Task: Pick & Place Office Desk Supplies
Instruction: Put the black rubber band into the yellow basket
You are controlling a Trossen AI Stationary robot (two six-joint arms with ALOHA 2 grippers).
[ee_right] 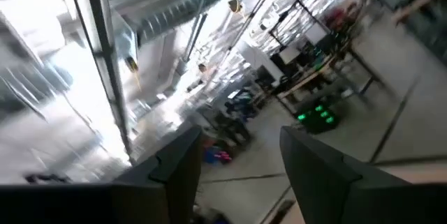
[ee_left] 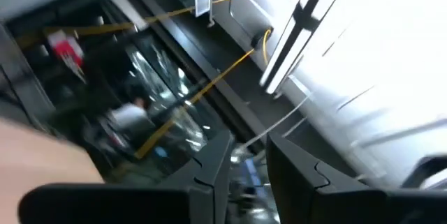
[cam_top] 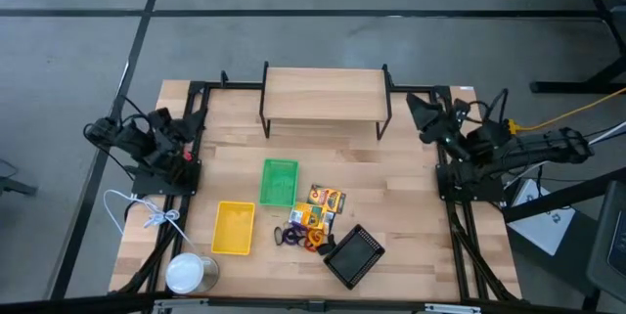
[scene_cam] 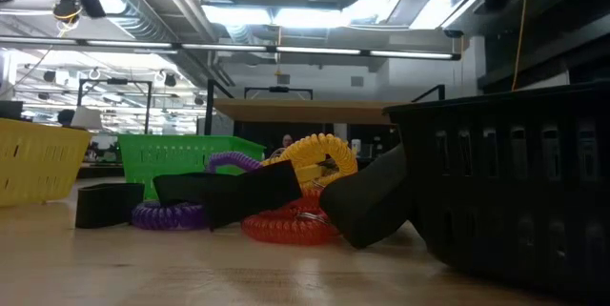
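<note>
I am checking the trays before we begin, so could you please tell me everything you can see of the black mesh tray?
The black mesh tray is a small rectangular basket with perforated dark walls, plastic or metal by its look. It sits upright on the wooden table near the front edge, turned at an angle. It looks empty. A black clip leans against its side.

Both arms are dark, almost black, built of blocky jointed segments with black cables looping along them. The left arm (cam_top: 147, 143) carries a small red mark near its base. Each hand ends in two flat, dark, angular fingers (ee_right: 174, 165) with notched inner edges.
</note>
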